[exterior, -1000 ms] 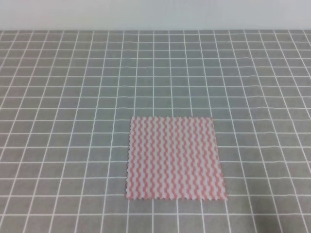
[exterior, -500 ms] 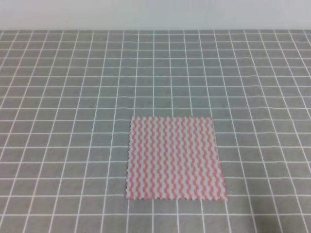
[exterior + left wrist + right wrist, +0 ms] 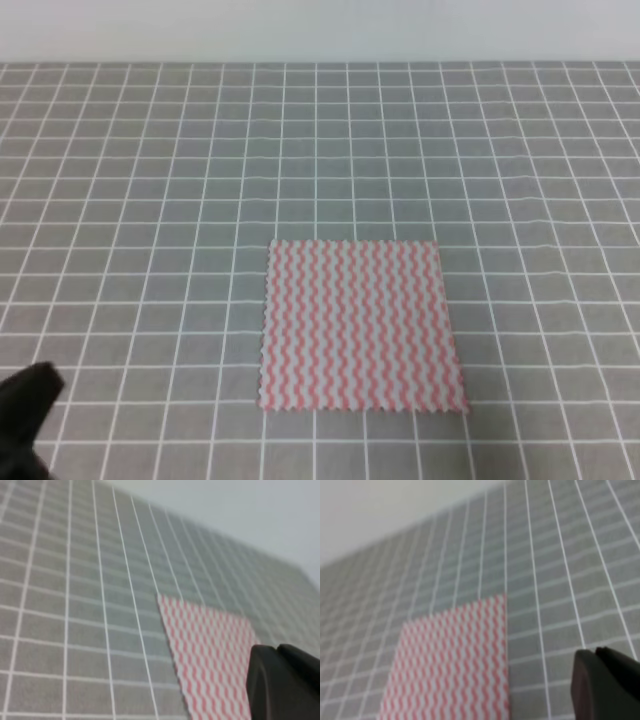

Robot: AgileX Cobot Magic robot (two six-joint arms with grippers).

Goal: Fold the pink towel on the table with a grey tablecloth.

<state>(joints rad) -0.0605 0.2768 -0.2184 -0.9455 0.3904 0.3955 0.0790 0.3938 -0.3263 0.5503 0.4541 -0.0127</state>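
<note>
L gripper at near-left corner, jaw state unclear; 1 pink towel flat on 1 grey-gridded table.

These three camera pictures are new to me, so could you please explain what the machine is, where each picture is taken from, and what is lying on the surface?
This is a two-armed robot, seen by three cameras at one moment. The high view looks down on the table with a grey tablecloth, marked with a white grid. On it lies the pink towel, flat and unfolded, with wavy stripes and jagged edges. The dark shape at that view's lower left is part of the left arm. The other two pictures come from cameras mounted on each wrist, looking low across the cloth. The black lump in the corner of each is part of that arm's claw: left claw, right claw. Too little shows to tell whether either is open. Nothing is held.
</note>
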